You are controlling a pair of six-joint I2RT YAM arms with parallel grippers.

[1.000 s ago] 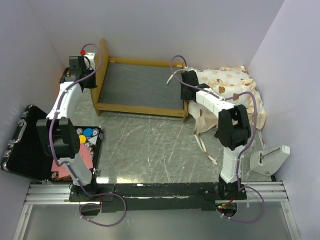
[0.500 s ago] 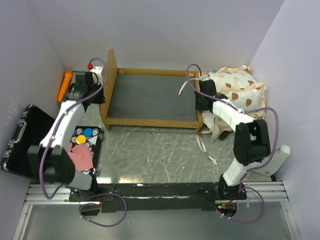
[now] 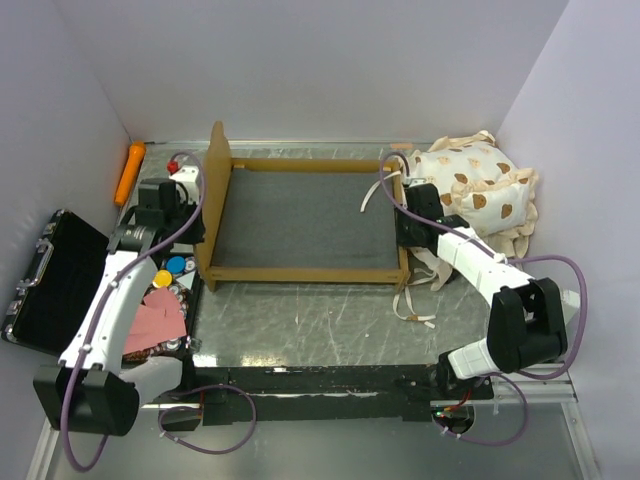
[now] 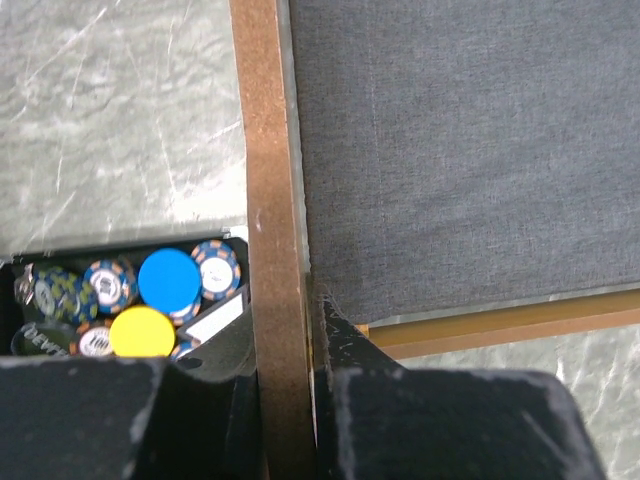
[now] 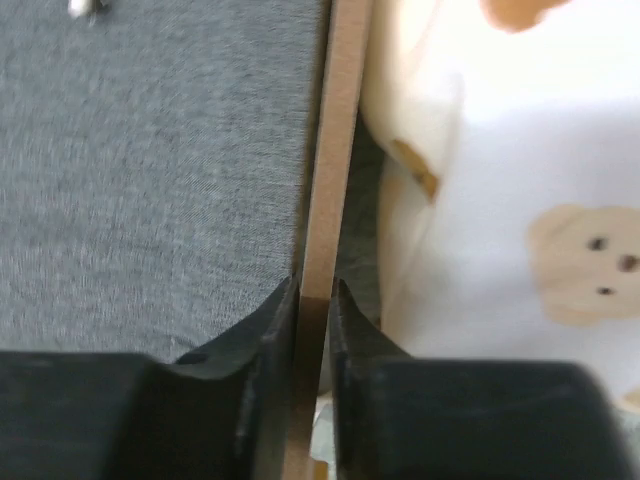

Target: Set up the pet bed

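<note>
The pet bed [image 3: 300, 215] is a light-wood frame with a grey base, lying in the middle of the table with its tall headboard [image 3: 214, 200] to the left. My left gripper [image 3: 196, 232] is shut on the headboard [image 4: 272, 200], one finger on each face [image 4: 285, 322]. My right gripper [image 3: 405, 226] is shut on the thin footboard [image 5: 335, 150], clamping its top edge [image 5: 314, 292]. The cream bear-print bedding [image 3: 475, 190] is bunched up just right of the footboard, outside the frame, and shows beside the board [image 5: 520, 200].
An open black case [image 3: 50, 290] lies at the left, with coloured chips [image 3: 170, 272] and a pink cloth [image 3: 155, 320] beside the headboard. An orange object [image 3: 130, 172] rests at the back left wall. Loose cream ties [image 3: 415, 300] trail on the table near the footboard.
The bed frame has slid right and toward the table's front edge, both grippers travelling with it. The bedding now sits pressed toward the back right corner.
</note>
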